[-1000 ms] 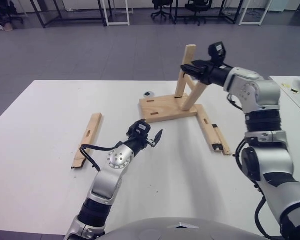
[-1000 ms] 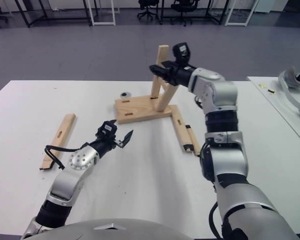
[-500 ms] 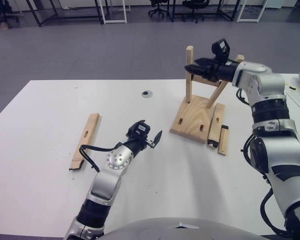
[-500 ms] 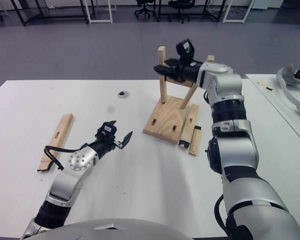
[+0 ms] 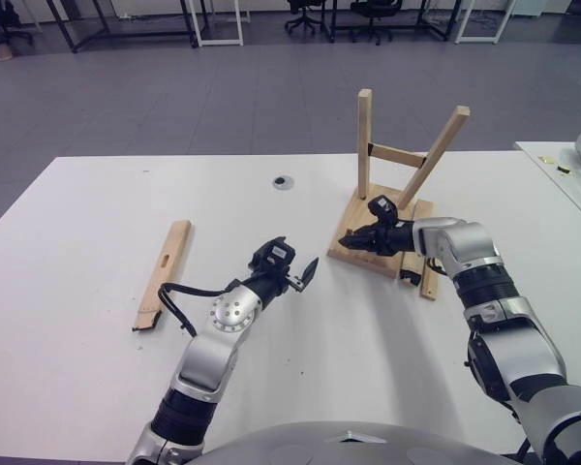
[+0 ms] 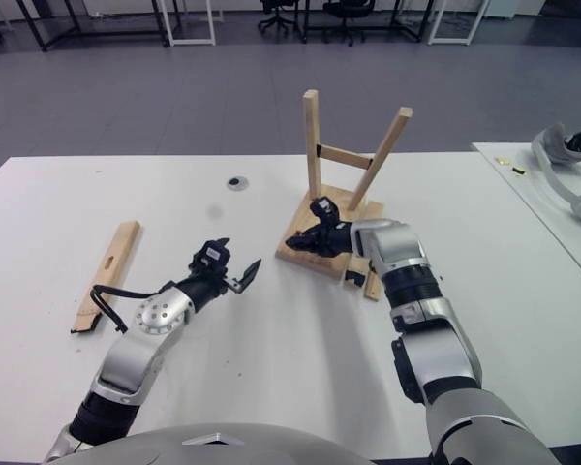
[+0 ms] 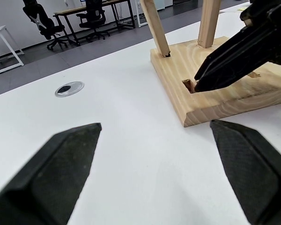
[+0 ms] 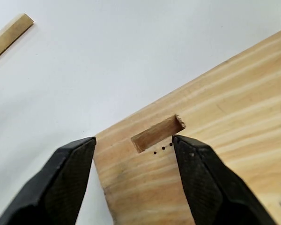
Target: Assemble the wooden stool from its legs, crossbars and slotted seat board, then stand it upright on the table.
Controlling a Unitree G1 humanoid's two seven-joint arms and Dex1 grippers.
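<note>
Seat board [image 6: 315, 262] flat on white table [image 5: 77, 223]; right hand [image 5: 351, 240] spread at its edge; left hand [image 5: 300, 274] spread; office chairs [image 5: 315, 12] behind.

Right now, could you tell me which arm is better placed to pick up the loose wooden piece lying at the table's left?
Probably left: the left claw, open, hovers nearer that piece; the right claw is at the seat board.

You are working in an office or a lab room. Behind the white surface [image 5: 68, 242] you see a wide grey floor [image 5: 223, 97], black office chairs [image 5: 312, 12] on wheels and desks [image 7: 75, 9] with metal legs. The surface has a round cable hole [image 5: 284, 181].
</note>
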